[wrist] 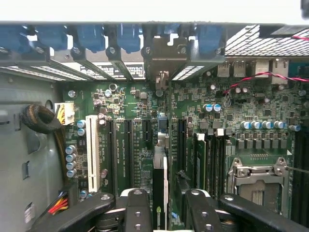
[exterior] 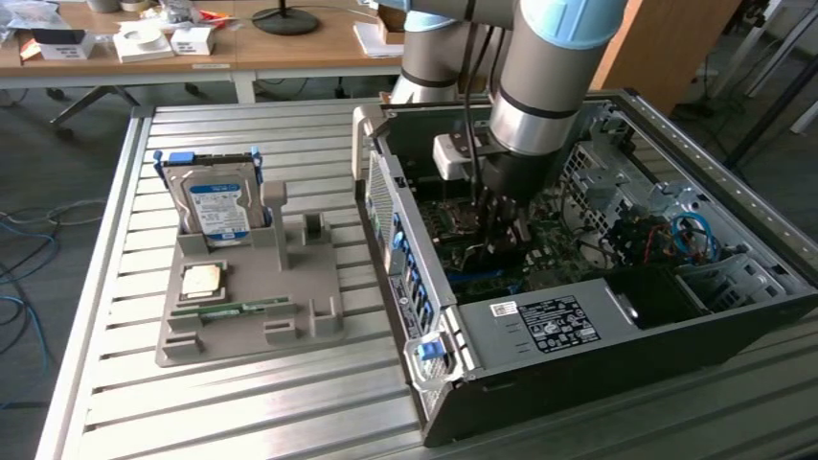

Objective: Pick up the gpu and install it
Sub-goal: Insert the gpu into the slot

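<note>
Your arm reaches down into the open black desktop computer case (exterior: 601, 355) lying on its side on the slatted aluminium table (exterior: 256, 412), with the gripper (wrist: 164, 212) low over the green motherboard (wrist: 251, 111). In the wrist view, the gpu (wrist: 161, 186), a thin card seen edge-on with a dark face and pale edge, stands upright between the two black fingers (wrist: 139, 212), in line with the row of black expansion slots (wrist: 128, 145) and a silver bracket (wrist: 161, 58) at the case's rear wall. You see the fingers parted, one either side of the card with a narrow gap showing on each flank; whether the pads touch it you cannot tell. The card's lower edge appears to sit at the board, though its seating in the slot is hidden. In the exterior view, to the case's left, a grey plastic parts holder (exterior: 256, 297) rests on the table, carrying a boxy silver hard drive with blue-white label (exterior: 217, 206) upright at its far end, a small square processor chip (exterior: 205, 280) and a narrow green memory stick (exterior: 230, 309) lying flat nearer the front.
</note>
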